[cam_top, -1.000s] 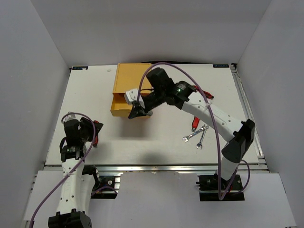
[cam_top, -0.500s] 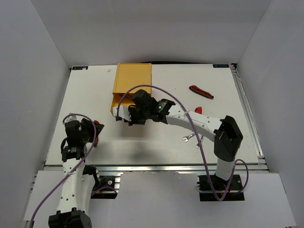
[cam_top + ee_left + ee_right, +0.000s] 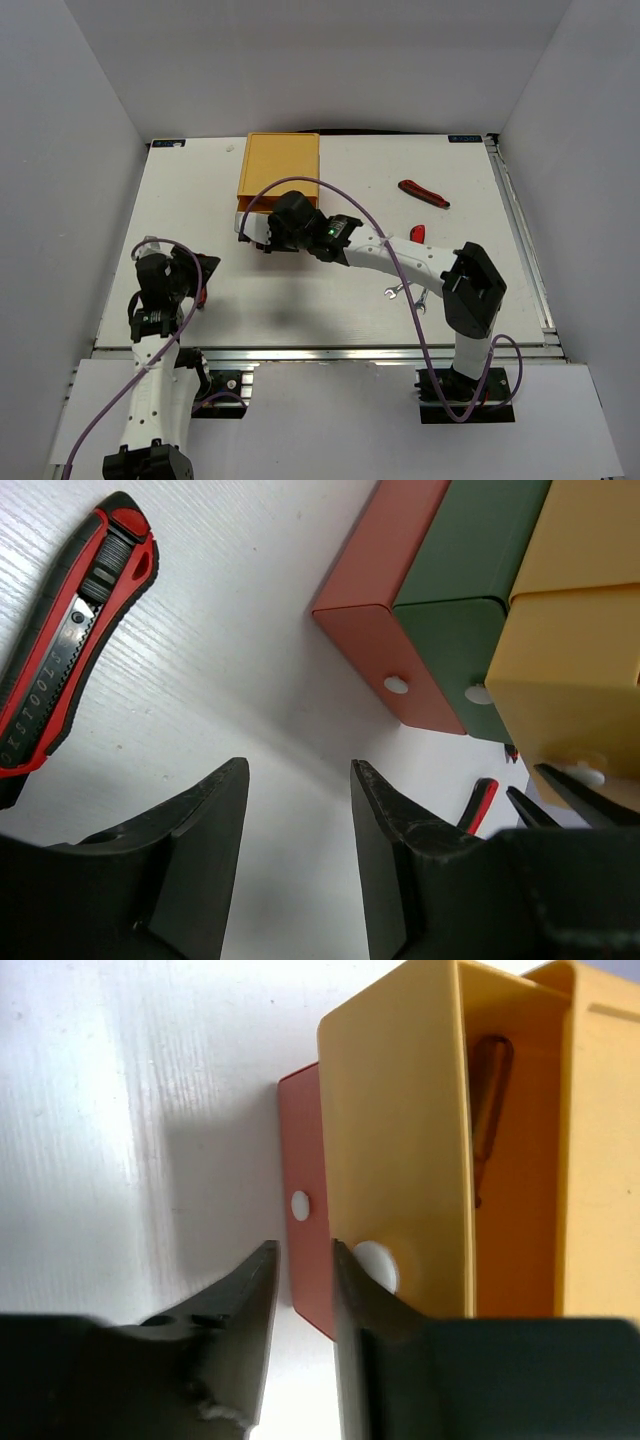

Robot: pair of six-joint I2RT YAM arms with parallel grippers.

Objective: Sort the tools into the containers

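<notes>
My right gripper [image 3: 305, 1258] sits low over the table [image 3: 300, 305] at the front of the chest of drawers [image 3: 280, 165]. Its two fingers are a narrow slit apart and grasp nothing. The white knob [image 3: 377, 1265] of the yellow drawer [image 3: 395, 1130] shows just past the outer side of one finger, not between them. That yellow drawer stands partway out, with its long axis running from the chest toward my bases. A dim long shape [image 3: 488, 1110] lies inside across that axis; I cannot tell what it is. The red drawer [image 3: 301, 1150] and the green drawer [image 3: 470, 590] have their fronts level with each other, set back from the yellow one. My left gripper [image 3: 298, 770] hangs over the left part of the table, well apart from the chest, fingers spread and empty. Just beside it a red and black cutter knife [image 3: 70, 640] lies flat, its length slanting from upper right to lower left in the wrist view. A second knife [image 3: 424, 193] lies slanted at the far right, and two wrenches [image 3: 398, 291] lie toward the near edge.
</notes>
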